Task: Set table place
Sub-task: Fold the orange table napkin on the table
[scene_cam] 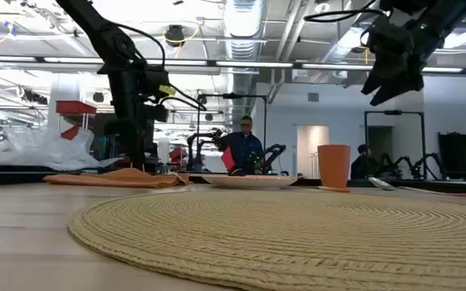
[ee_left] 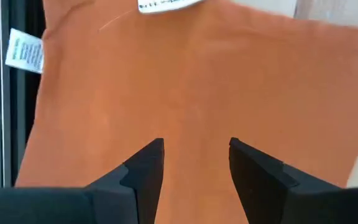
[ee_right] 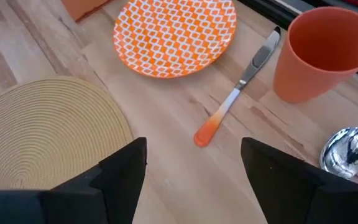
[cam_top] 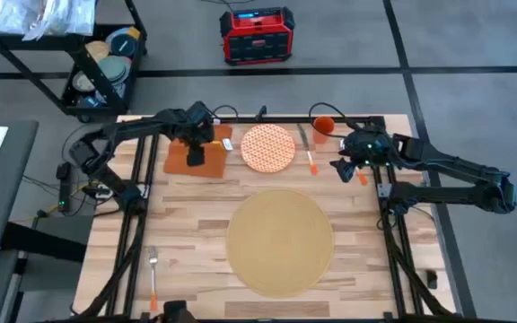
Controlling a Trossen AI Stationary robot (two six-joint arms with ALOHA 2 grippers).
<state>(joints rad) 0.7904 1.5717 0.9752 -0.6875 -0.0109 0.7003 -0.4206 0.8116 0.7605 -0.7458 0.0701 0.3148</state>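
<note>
Woven placemat (scene_cam: 298, 234) fills the tabletop (cam_top: 187, 224) foreground; left end effector (ee_left: 194, 165), fingers apart, touches napkin (ee_left: 197, 81); right end effector (ee_right: 194, 165) hovers spread.

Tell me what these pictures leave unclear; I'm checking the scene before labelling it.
- Tag on the napkin: left wrist view, text blurred, cut off by the edge.
- Spoon: right wrist view, handle cut off by the edge.
- Fork: high view, too small for detail.

The left gripper (cam_top: 196, 154) points straight down at the far left of the surface (cam_top: 187, 224), fingers parted. The right gripper (cam_top: 346, 167) hangs raised at the far right, fingers spread wide.
</note>
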